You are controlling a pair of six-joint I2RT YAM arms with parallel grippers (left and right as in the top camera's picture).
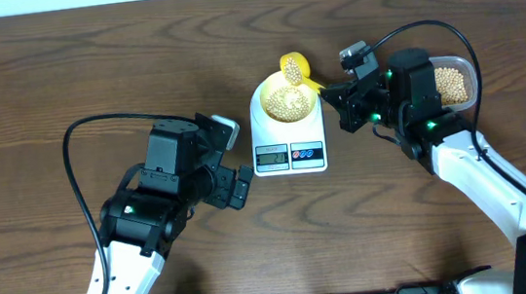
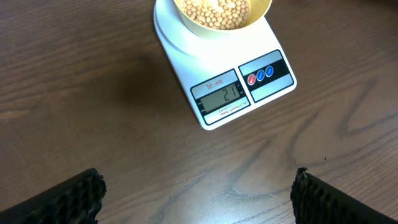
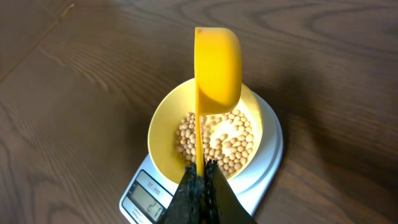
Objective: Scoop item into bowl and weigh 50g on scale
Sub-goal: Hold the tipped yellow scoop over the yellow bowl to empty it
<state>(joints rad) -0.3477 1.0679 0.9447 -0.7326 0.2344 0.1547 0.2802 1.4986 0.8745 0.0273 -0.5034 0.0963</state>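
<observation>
Overhead, round pale bowl (image 1: pixel 265 100), tan beans (image 1: pixel 287 104), rounded white scale (image 1: pixel 287 137), yellow scoop (image 1: pixel 301 62)

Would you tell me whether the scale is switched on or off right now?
On: the scale has a display showing the digits 21, with the bowl of beans sitting on it.

The scoop (image 1: pixel 295 67) hangs over the bowl (image 1: pixel 283 104) at its 1 o'clock rim — approach from 9 to 11 o'clock crosses bare counter (image 1: pixel 137 62); the tub (image 1: pixel 456 83) stands at 3 o'clock.
</observation>
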